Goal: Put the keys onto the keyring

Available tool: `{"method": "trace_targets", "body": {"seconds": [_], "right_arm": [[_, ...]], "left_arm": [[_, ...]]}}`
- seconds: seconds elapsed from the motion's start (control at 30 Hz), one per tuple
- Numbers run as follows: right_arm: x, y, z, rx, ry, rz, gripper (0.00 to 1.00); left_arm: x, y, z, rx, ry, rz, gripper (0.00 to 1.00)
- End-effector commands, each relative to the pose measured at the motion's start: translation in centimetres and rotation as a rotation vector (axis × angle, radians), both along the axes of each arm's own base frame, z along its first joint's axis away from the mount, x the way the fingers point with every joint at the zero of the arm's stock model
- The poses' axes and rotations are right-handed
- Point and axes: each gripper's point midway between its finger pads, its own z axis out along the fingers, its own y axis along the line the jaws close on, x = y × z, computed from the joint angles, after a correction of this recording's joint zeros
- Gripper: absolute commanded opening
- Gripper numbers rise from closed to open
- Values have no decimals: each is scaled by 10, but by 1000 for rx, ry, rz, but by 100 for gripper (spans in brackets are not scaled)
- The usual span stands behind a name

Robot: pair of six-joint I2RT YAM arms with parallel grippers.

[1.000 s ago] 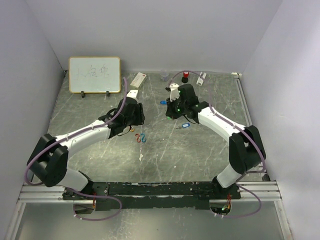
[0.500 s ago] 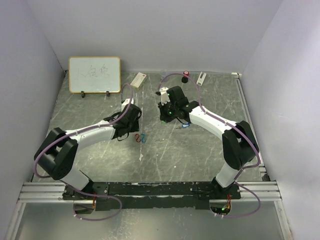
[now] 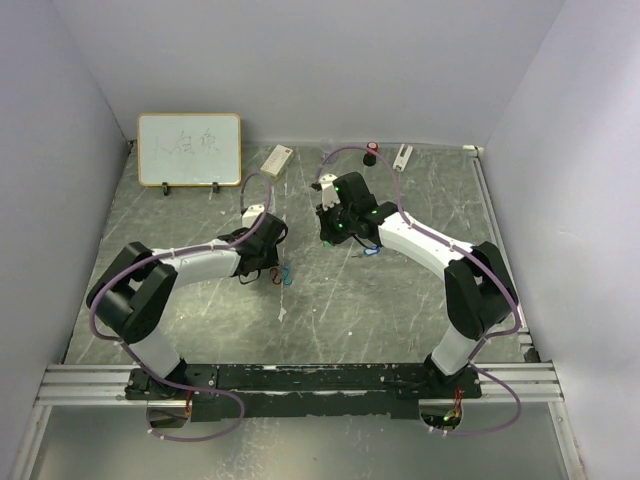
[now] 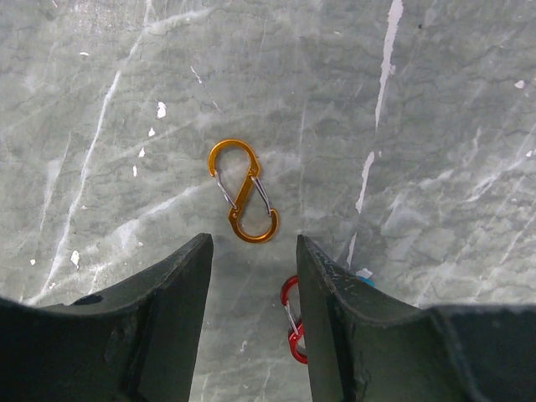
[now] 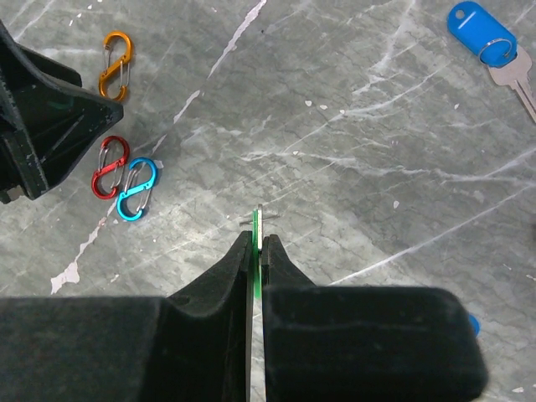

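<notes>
My right gripper (image 5: 255,237) is shut on a key with a green tag (image 5: 255,223), seen edge-on between the fingertips and held above the table. A key with a blue tag (image 5: 479,23) lies on the table to the far right of it; in the top view it (image 3: 370,250) lies by the right arm. My left gripper (image 4: 253,243) is open and empty, low over the table. An orange carabiner (image 4: 243,202) lies just ahead of its fingertips. A red carabiner (image 4: 291,322) is half hidden by its right finger. I can make out a keyring on the blue tag.
In the right wrist view the orange (image 5: 115,63), red (image 5: 110,167) and blue (image 5: 136,188) carabiners lie together beside the left gripper. A whiteboard (image 3: 189,149), a white box (image 3: 276,159), a red-capped item (image 3: 371,152) and a white item (image 3: 403,156) stand along the back wall.
The left gripper has moved nearer and down toward the carabiners. The right gripper shifted left a second ago and has held still since.
</notes>
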Motion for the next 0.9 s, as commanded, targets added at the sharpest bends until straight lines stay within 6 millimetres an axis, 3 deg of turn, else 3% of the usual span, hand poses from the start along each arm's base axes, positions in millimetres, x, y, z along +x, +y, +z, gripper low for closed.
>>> {"method": "trace_targets", "body": {"seconds": [0.0,0.87], "right_arm": [[4,1,9,6,-39,-2,0],[5,-1,8,-2,-46,-12,0]], "left_arm": [[13,0,-1,-18,-27,38,55],[33,10,-17,19,-15,49,50]]}}
